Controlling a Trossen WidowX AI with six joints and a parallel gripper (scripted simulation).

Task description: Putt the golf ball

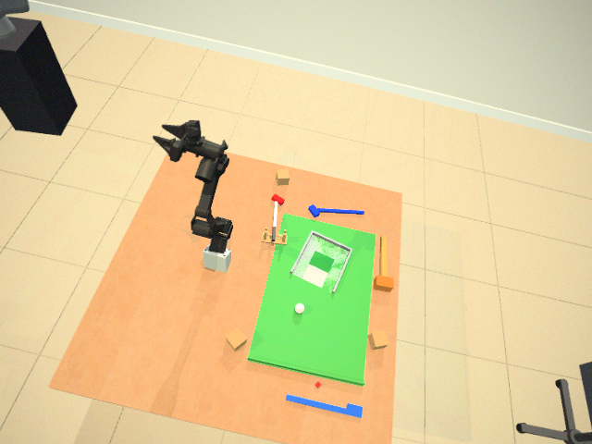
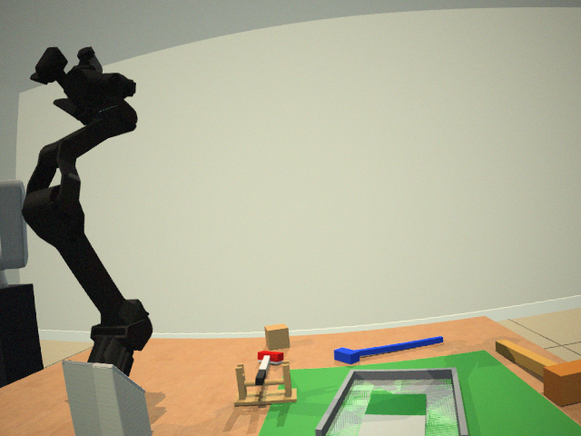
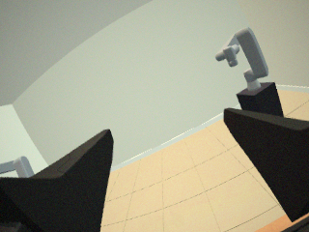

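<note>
The red putter has a red head point(image 1: 277, 199) point(image 2: 270, 356), a white shaft point(image 1: 275, 213) and a dark grip end. Its grip end rests on a small wooden stand point(image 1: 267, 240) point(image 2: 241, 401) beside the green mat's left edge. The white golf ball point(image 1: 299, 308) lies on the green mat point(image 1: 315, 341) point(image 2: 474, 363), in front of the white ramp point(image 1: 314, 276). The ramp leads to the dark green raised green point(image 1: 321, 261) point(image 2: 396, 403), inside a grey border. My gripper point(image 1: 158, 131) point(image 3: 169, 125) is open and empty, high up and well away from the putter.
A blue club point(image 1: 340, 211) point(image 2: 398, 346) lies behind the mat. An orange mallet point(image 1: 383, 282) point(image 2: 563, 382) lies to its right. Another blue club point(image 1: 320, 404) and a small red marker point(image 1: 317, 384) lie beyond its front edge. Wooden blocks point(image 1: 283, 177) point(image 2: 277, 336) stand around the mat.
</note>
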